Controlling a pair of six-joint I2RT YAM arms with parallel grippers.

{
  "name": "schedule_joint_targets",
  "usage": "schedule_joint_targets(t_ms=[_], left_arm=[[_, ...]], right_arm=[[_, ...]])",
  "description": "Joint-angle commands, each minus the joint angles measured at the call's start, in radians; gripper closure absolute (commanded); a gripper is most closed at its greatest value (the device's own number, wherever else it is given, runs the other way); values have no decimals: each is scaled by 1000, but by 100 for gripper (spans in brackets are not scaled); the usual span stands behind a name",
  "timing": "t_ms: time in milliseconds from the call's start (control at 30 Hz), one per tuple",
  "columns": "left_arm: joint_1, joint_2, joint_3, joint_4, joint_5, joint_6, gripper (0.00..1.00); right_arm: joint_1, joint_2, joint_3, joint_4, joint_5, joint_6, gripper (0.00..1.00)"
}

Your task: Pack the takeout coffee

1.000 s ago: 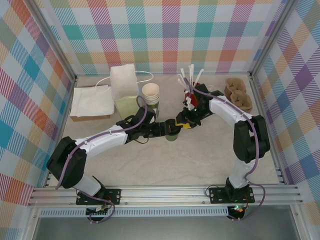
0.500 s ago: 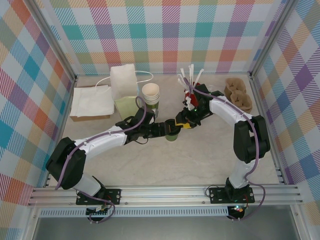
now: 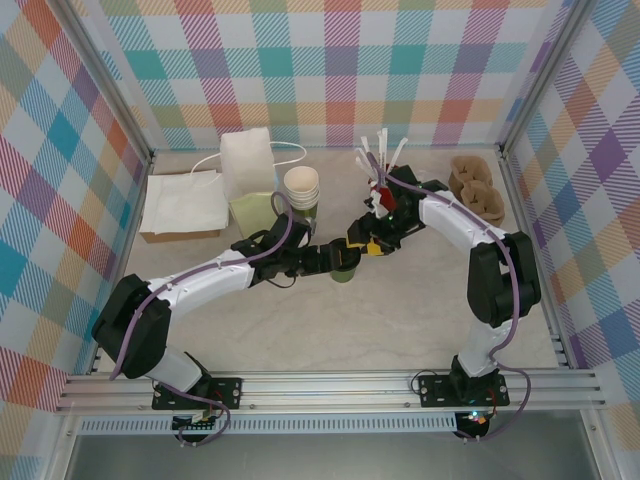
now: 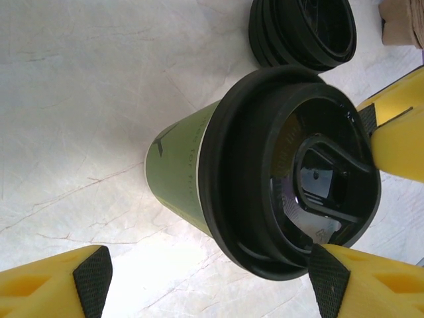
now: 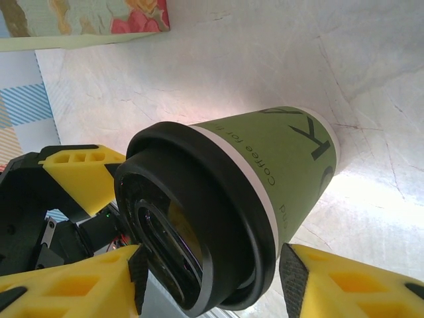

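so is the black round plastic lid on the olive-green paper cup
On: black lid covers the rim of the green cup in both wrist views.

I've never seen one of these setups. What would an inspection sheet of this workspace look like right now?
Surface: pale marbled table, no spills seen.
Job's things: green cup upright mid-table, black lid on.
Clutter: cup stack, red mug of sticks, cardboard carriers, napkins, bag, spare lids.
Grippers: left gripper and right gripper both open, straddling the cup's top from opposite sides.
Cables: purple cables run along the arms, none seen snagged.
Surroundings: plaid walls, metal frame.
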Motion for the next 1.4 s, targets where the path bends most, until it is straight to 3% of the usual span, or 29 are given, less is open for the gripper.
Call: schedule_joint_targets(t_ms=[0,600,900,1367], left_arm=[[-4,-17,13,-7,30,-27,20],[-2,26,16,52,30,-53,15],[0,64,13,2,14,-36,23],[-1,61,-65,-105,-11,-8,24]], right_arm=[[6,0,44,-22,1,-7,43],[10,82,69,-58,12,-28,47],[10,88,65,-88,46,-42,48],[9,139,45,-204,159,-77,53]])
